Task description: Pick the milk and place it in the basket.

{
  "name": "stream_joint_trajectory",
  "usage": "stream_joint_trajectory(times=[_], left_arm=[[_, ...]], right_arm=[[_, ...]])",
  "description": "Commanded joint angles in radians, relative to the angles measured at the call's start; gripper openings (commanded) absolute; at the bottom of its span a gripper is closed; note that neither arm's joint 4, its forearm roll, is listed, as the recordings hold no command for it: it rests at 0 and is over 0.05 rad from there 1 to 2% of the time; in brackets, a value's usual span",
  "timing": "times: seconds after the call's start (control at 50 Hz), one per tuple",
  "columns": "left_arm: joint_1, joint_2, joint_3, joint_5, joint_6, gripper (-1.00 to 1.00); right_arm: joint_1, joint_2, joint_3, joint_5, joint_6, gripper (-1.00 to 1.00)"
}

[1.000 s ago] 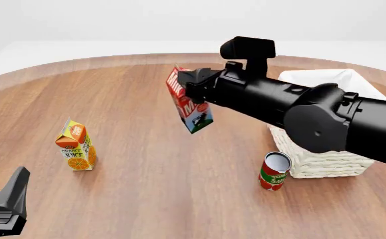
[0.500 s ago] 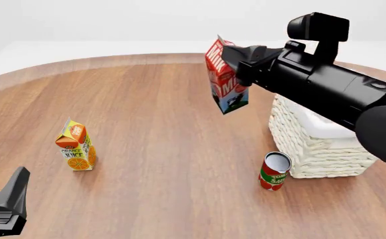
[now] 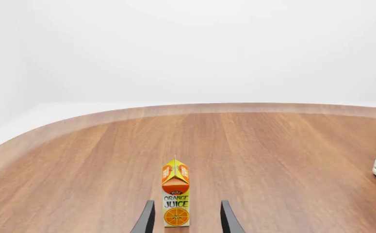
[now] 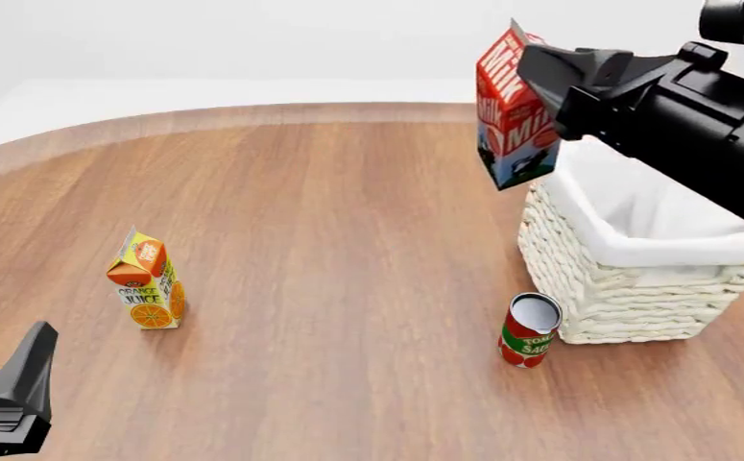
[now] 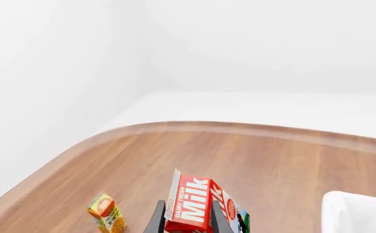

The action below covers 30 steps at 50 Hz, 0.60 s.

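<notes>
Right gripper (image 4: 554,91) is clamped on the small red gable-top milk carton (image 4: 513,110), tilted in the air just short of the big white woven wicker basket (image 4: 628,279), so I'd carry it further over the lining before letting go.
</notes>
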<state>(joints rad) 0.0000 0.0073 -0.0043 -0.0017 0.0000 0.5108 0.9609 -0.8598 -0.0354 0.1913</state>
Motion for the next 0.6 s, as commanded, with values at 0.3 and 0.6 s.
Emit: stream_joint_trajectory(times=[0.3, 0.6], left_arm=[[0.000, 0.000, 0.000, 0.000, 0.000, 1.00], [0.000, 0.000, 0.000, 0.000, 0.000, 1.00]], right_arm=[[-0.141, -0.113, 0.008, 0.013, -0.006, -1.00], [-0.233, -0.130, 0.049, -0.024, 0.008, -1.00]])
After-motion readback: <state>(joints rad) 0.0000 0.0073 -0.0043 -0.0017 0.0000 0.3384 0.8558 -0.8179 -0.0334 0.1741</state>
